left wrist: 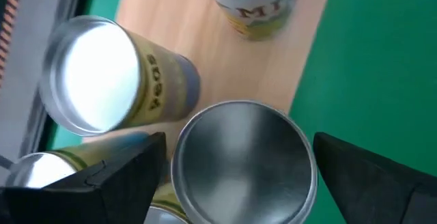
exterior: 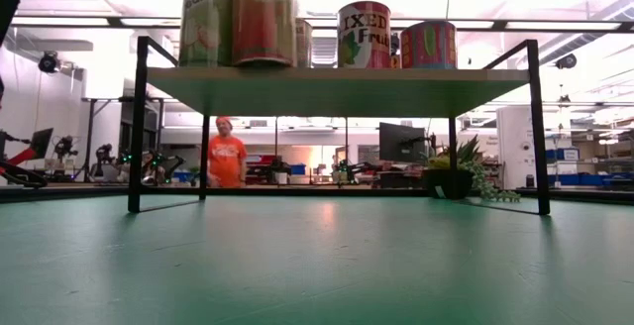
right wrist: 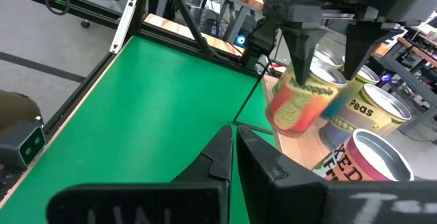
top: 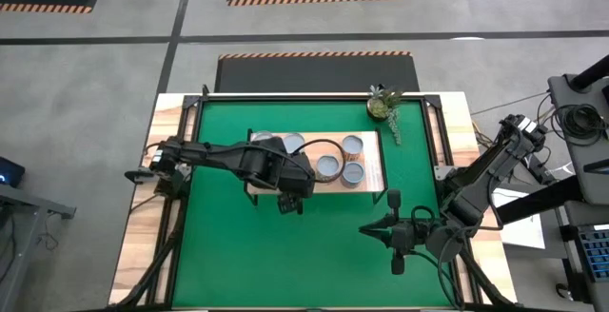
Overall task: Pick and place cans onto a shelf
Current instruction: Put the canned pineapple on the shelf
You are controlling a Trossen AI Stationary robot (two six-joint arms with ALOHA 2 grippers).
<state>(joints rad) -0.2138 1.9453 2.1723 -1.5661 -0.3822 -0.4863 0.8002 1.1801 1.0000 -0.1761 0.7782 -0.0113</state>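
Note:
The shelf [top: 371,160] stands mid-mat with several cans on its light wood top. My left gripper [left wrist: 240,141] hangs open over the shelf's near left part, pointing steeply down. Its two fingers stand on either side of a silver-topped can [left wrist: 242,162], labelled with peaches [right wrist: 300,104], which rests upright on the wood. In the left wrist view a narrow gap shows at each finger. Other cans [left wrist: 113,74] [left wrist: 256,2] stand close around it. My right gripper [right wrist: 232,138] is shut on nothing, held above the mat near the table's right side [top: 366,228].
A small potted plant [top: 383,106] sits at the mat's far right corner. Neighbouring cans [right wrist: 365,111] [right wrist: 362,159] crowd the can under my left gripper. Bare green mat [top: 285,255] lies in front of the shelf. A person in orange [exterior: 226,152] stands in the room behind.

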